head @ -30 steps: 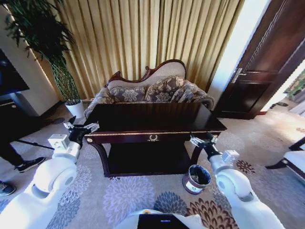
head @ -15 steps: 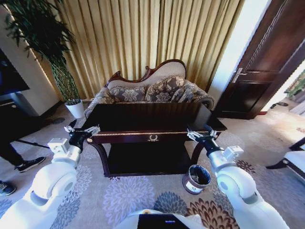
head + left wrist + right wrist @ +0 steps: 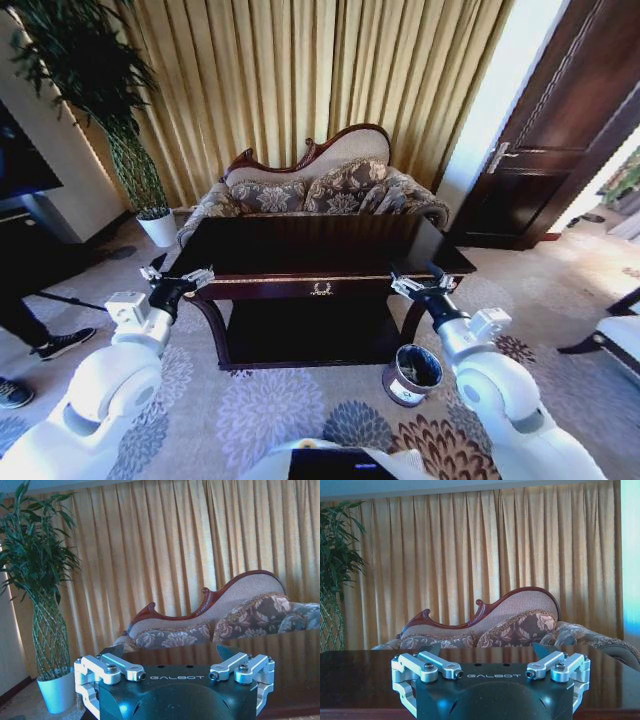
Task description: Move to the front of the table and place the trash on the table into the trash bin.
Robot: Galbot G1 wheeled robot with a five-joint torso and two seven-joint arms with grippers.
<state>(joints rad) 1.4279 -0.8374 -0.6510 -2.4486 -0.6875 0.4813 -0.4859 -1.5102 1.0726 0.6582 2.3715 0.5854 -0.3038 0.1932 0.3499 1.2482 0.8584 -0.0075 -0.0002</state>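
I'm seeing a dark glossy table (image 3: 300,250), golden curtains (image 3: 300,80), a floral grey-brown sofa (image 3: 320,190) — and a brownish-grey trash bin (image 3: 410,375) showing black lining.

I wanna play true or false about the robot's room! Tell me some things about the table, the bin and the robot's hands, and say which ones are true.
1. The small round dark bin with a black liner stands on the floor by the dark glossy wooden table's right front leg. True.
2. The left hand holds a bottle. False: it is open and holds nothing.
3. The right hand is open, at the table's front right corner. True.
4. The bin sits on the tabletop. False: it is on the carpet.
5. A patterned sofa with a carved wooden back stands behind the table. True.
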